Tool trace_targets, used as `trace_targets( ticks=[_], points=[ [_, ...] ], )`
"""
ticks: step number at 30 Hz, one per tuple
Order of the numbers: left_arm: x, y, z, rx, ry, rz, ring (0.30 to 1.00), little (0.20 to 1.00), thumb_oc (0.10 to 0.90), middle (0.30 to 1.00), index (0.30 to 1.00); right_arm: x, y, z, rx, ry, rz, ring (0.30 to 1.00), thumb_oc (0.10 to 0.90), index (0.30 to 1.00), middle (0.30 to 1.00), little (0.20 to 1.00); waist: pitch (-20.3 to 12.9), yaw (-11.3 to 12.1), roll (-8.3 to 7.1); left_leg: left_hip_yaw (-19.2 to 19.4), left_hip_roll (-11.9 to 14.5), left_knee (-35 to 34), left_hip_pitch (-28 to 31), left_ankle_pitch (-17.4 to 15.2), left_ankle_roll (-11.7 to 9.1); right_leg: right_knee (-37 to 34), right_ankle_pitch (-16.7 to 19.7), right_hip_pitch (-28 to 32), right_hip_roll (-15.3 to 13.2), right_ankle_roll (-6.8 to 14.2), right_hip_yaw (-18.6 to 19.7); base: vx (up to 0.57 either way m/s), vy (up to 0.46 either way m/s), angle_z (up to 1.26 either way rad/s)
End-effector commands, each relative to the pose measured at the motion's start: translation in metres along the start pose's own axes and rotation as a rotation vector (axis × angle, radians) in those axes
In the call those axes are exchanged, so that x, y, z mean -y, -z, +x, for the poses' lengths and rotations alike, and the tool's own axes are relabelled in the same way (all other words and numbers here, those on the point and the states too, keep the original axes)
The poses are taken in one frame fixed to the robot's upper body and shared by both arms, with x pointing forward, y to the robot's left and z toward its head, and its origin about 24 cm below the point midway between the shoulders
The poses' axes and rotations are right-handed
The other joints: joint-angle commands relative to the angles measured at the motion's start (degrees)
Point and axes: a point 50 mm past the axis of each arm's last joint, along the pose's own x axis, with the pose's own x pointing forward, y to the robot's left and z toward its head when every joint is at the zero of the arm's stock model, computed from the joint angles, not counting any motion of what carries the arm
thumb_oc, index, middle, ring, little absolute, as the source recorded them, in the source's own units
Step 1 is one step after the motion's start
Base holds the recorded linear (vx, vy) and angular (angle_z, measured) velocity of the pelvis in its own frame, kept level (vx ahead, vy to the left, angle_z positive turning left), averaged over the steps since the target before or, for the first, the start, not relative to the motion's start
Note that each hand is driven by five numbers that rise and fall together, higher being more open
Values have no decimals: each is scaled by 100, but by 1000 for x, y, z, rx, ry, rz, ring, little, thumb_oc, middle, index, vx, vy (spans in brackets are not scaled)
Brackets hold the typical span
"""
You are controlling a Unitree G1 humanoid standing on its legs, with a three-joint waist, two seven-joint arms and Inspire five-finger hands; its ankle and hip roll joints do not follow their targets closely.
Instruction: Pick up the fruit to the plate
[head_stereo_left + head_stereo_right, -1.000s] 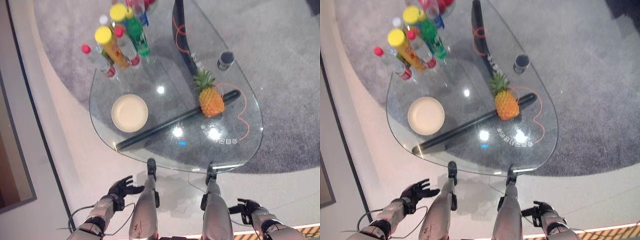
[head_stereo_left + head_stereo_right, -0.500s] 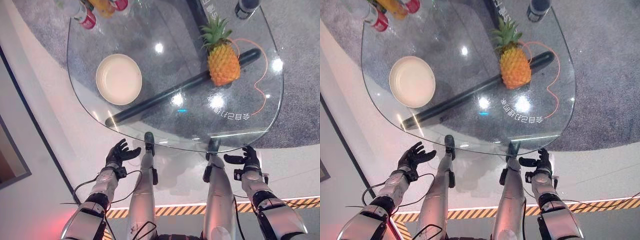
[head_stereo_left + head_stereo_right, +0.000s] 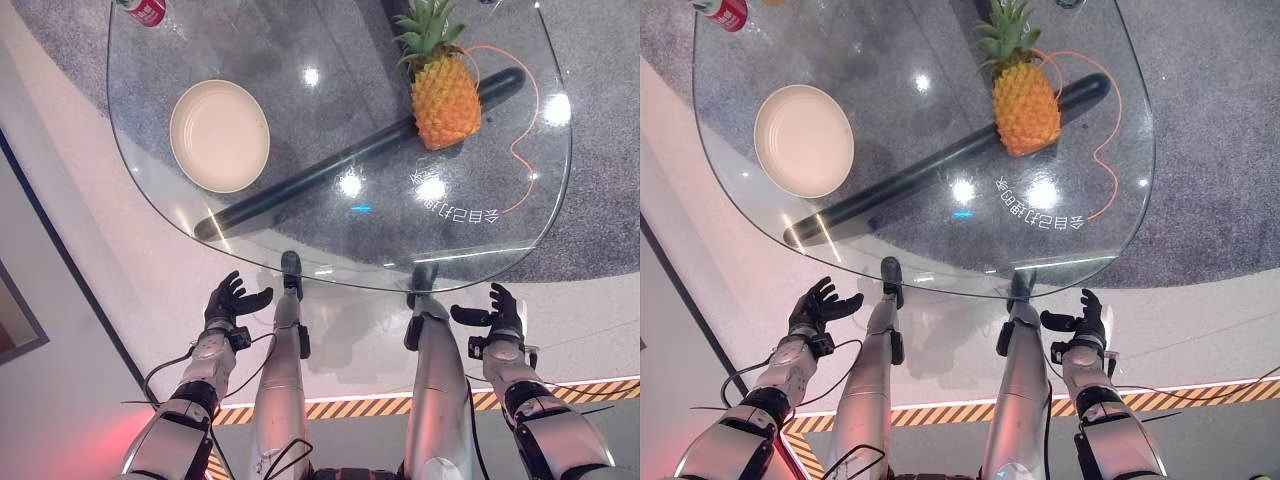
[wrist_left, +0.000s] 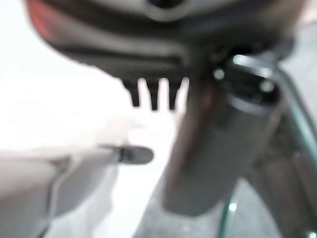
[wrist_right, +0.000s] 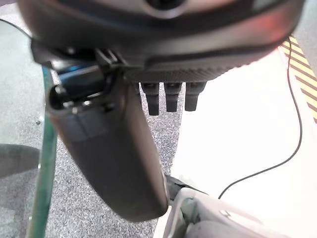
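The bench (image 3: 300,120) is a rounded sheet of clear glass, and through it one can see the grey carpet (image 3: 600,150) below and a long dark bar (image 3: 330,175) that runs slantwise under the top. Several bright lamp reflections lie on the glass, and some white print is near its front right part. The pineapple (image 3: 443,95) lies on the right side of the bench, with its green crown pointing away from the robot. The cream plate (image 3: 220,135) stands well apart from it on the left side and holds nothing. At the far left edge of the bench, a bottle with a red label (image 3: 142,9) is partly cut off. A thin orange cable (image 3: 525,130) curves beside the pineapple. Around the carpet the floor (image 3: 90,260) is pale and glossy, with a yellow and black striped line (image 3: 350,408) near the robot.

The left robot hand (image 3: 226,303) is low, in front of the bench edge, with fingers spread and empty. The right robot hand (image 3: 499,312) is likewise low with fingers spread, holding nothing.
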Motion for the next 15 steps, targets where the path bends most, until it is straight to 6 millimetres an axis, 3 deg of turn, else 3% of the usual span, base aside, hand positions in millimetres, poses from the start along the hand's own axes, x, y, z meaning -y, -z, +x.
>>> trace_targets(
  ticks=[1, 5, 10, 15],
  points=[
    [-43, -5, -1, 22, -137, 5, 900, 900, 800, 900, 900, 31, 2, 5, -2, 156, 72, 900, 800, 900, 900, 900, -66, 35, -215, -102, -279, 834, -326, -553, 179, -496, 699, 74, 350, -94, 73, 0, 0, 0],
    [-45, -5, -1, 22, -134, 9, 900, 900, 800, 900, 900, 48, 1, 7, -28, 260, 130, 900, 800, 900, 900, 900, -66, 46, -222, -94, -271, 813, -313, -558, 167, -533, 708, 102, 343, -87, 49, 0, 0, 0],
    [-49, -4, -2, 14, -131, 26, 900, 900, 800, 900, 900, 83, -3, 11, -41, 459, 278, 900, 800, 900, 900, 900, -66, 84, -237, -104, -270, 836, -313, -599, 177, -530, 722, 116, 328, -74, 14, 19, -24, 0],
    [-53, -9, 0, 17, -122, 48, 900, 900, 800, 900, 900, 113, -26, 14, 14, 625, 404, 900, 800, 900, 900, 900, -66, 119, -289, -120, -254, 848, -309, -630, 177, -565, 771, 147, 310, -47, -41, 18, -50, 1]
  ],
)
